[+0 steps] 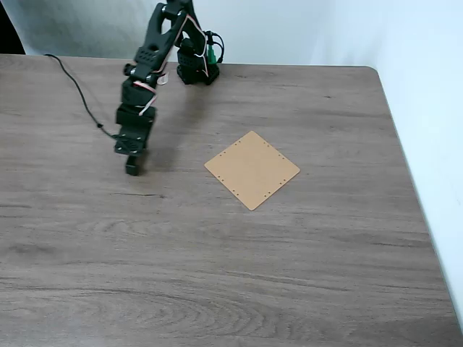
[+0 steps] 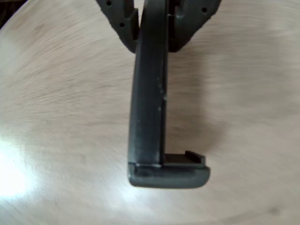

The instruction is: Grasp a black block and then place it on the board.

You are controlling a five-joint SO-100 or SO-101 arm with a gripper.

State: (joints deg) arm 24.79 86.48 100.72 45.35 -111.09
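The black block (image 2: pixel 168 176) is clamped in the tool (image 2: pixel 161 161). In the wrist view the two fingers (image 2: pixel 147 103) are at the top edge, one on each side of the block, a long dark bar running down the middle of the picture, and its lower end sits crosswise, a short matte piece with a rounded lower edge and a small raised step on its upper right side. Below it lies the pale wood grain of the table (image 2: pixel 56 93), blurred, so whether the block touches the surface cannot be told there.

In the fixed view the block (image 1: pixel 132 167) shows as a small dark lump at the bottom of the tool (image 1: pixel 132 160), low over the table (image 1: pixel 231 275) in the left part of the picture, with a faint shadow just to its right.

The board (image 1: pixel 252 170) lies flat on the table well apart from the block, to the right, turned like a diamond, tan with small holes along its edges, and nothing rests on it.

The black arm (image 1: pixel 148 65) reaches down from its base (image 1: pixel 195 69) at the far edge, and a thin black cable (image 1: pixel 76 90) trails across the table to its left.
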